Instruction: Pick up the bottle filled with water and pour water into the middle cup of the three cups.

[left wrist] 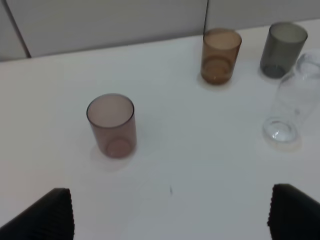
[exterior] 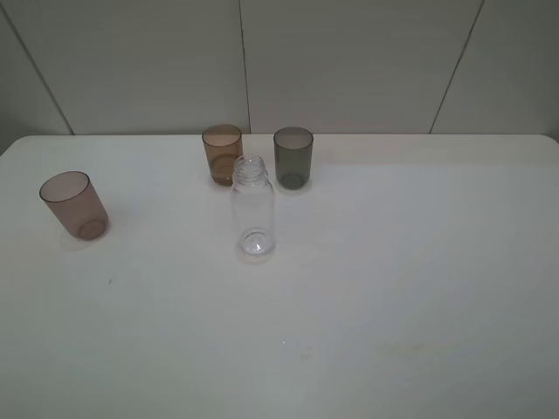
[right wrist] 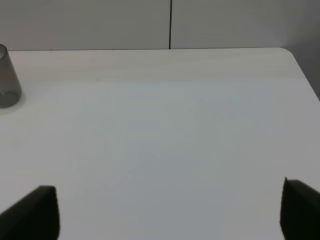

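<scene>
Upright bottle (exterior: pixel 253 209) just before middle cup (exterior: pixel 223 153)

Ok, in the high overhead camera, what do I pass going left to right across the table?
Pinkish-brown cup → amber-orange cup → grey smoky cup. The clear bottle stands nearer the camera, its neck overlapping the amber-orange cup's right edge, so I leave it out of the order.

We've got the bottle (exterior: pixel 252 206) upright mid-tabletop (exterior: pixel 419 288), just in front of the middle cup (exterior: pixel 222 154) and another cup (exterior: pixel 293 157) standing side by side. Third cup (exterior: pixel 73 205) sits well apart, far left.
</scene>
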Controlling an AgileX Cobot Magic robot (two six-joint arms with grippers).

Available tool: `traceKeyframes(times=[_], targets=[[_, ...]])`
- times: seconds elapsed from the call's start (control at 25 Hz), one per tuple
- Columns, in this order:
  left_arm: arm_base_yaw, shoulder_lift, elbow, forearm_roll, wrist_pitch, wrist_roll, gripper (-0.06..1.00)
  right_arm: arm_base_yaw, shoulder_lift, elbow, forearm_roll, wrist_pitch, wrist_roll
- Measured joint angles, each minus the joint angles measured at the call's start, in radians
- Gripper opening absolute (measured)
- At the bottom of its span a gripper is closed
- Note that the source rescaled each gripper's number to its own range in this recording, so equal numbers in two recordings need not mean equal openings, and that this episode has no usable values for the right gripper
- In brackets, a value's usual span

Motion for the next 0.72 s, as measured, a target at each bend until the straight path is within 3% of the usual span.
traceKeyframes(times=[0.32,0.72], targets=[[0.0,-0.177,0.068,0.0,0.074,0.0,1.0,0.0,0.0,0.0,0.0,0.0,0.0],[0.0,-0.181,0.191,-0.02,0.05,0.013,1.0,0.0,0.0,0.0,0.0,0.0,0.0]])
